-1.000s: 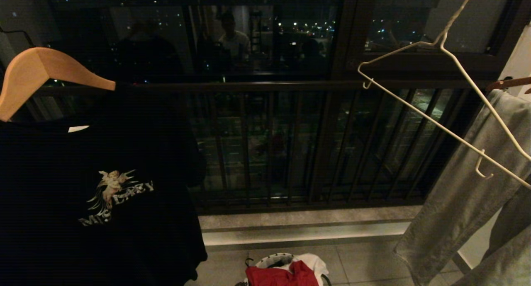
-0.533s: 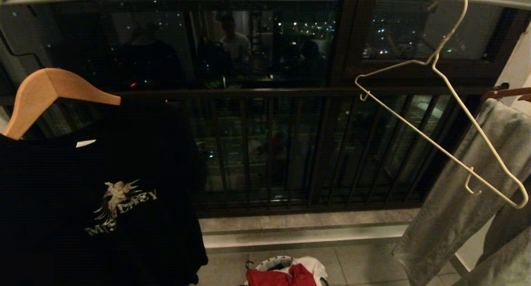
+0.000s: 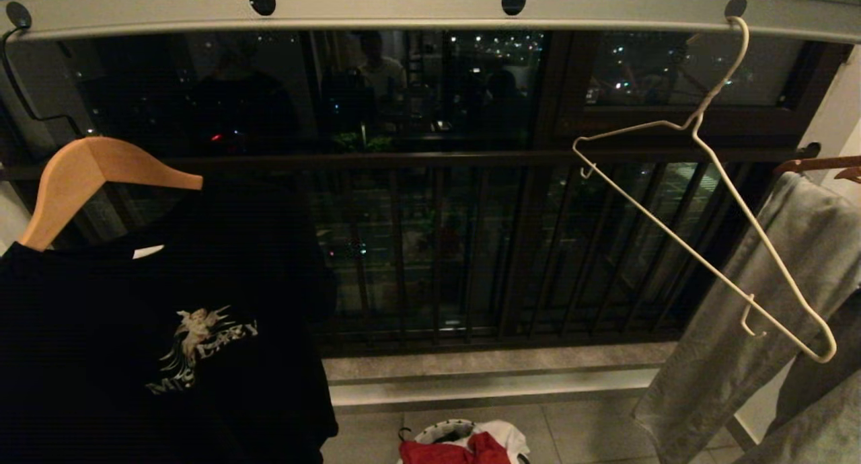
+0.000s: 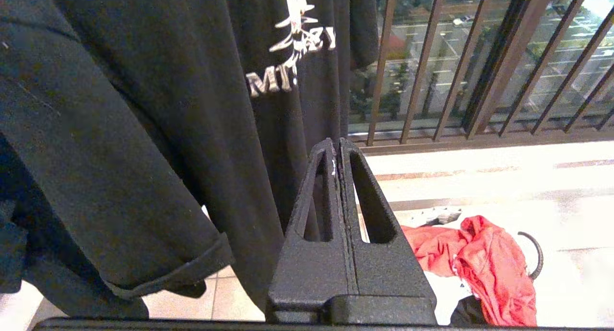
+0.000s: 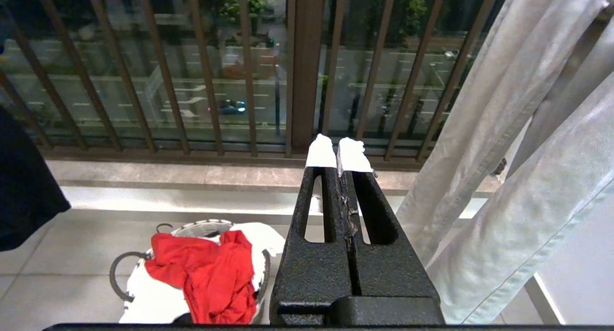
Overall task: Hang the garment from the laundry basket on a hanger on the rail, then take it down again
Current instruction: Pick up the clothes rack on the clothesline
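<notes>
shirt in basket, both grippers empty

red shirt lies crumpled in the basket on a white cloth, on the floor below the rail. white wire hanger hangs bare from the rail's right end, black shirt on a wooden hanger toward its left. left gripper and right gripper: fingers pressed together, nothing held, both above the basket.

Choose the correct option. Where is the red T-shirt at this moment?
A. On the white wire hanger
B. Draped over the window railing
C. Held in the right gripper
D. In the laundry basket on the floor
D: the red T-shirt lies bunched in the laundry basket, while the white wire hanger hangs bare on the rail.
</notes>
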{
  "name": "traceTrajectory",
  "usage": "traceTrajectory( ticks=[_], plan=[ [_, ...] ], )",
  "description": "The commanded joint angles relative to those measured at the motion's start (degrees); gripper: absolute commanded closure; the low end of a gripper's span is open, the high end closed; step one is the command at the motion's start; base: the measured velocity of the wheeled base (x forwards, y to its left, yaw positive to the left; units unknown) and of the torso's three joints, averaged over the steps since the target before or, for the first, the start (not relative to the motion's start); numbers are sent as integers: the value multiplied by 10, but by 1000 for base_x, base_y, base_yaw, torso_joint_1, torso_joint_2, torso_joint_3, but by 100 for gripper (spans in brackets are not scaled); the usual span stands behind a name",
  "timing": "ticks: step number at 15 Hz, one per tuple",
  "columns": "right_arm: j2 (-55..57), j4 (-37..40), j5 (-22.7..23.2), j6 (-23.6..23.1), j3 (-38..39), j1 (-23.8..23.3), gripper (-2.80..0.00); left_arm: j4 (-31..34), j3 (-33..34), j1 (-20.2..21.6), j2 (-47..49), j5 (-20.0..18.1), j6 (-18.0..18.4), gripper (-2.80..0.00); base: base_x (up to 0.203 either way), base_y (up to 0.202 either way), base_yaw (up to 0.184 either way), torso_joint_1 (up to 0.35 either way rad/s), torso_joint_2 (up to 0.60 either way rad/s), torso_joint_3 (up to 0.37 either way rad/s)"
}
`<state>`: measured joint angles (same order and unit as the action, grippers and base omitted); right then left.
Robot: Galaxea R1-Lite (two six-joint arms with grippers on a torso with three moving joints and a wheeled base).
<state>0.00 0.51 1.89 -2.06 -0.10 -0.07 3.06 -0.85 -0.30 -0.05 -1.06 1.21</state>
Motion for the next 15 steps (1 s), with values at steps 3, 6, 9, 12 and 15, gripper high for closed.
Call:
traceTrajectory(
  ticks=[3, 6, 9, 12, 15],
  plan=[
    [0, 0, 0, 0, 0, 0, 0, -1, 1, 0, 0, 0, -1, 0, 0, 0, 0, 49, -95, -49],
    [0, 0, 0, 0, 0, 0, 0, 0, 0, 0, 0, 0, 0, 0, 0, 0, 0, 0, 0, 0],
    [0, 0, 0, -3, 0, 0, 0, 0, 1, 0, 0, 0, 0, 0, 0, 0, 0, 0, 0, 0],
    [0, 0, 1, -5, 0, 0, 0, 0, 0, 0, 0, 0, 0, 0, 0, 0, 0, 0, 0, 0],
    [0, 0, 1, -3, 0, 0, 0, 0, 1, 0, 0, 0, 0, 0, 0, 0, 0, 0, 0, 0]
  ],
)
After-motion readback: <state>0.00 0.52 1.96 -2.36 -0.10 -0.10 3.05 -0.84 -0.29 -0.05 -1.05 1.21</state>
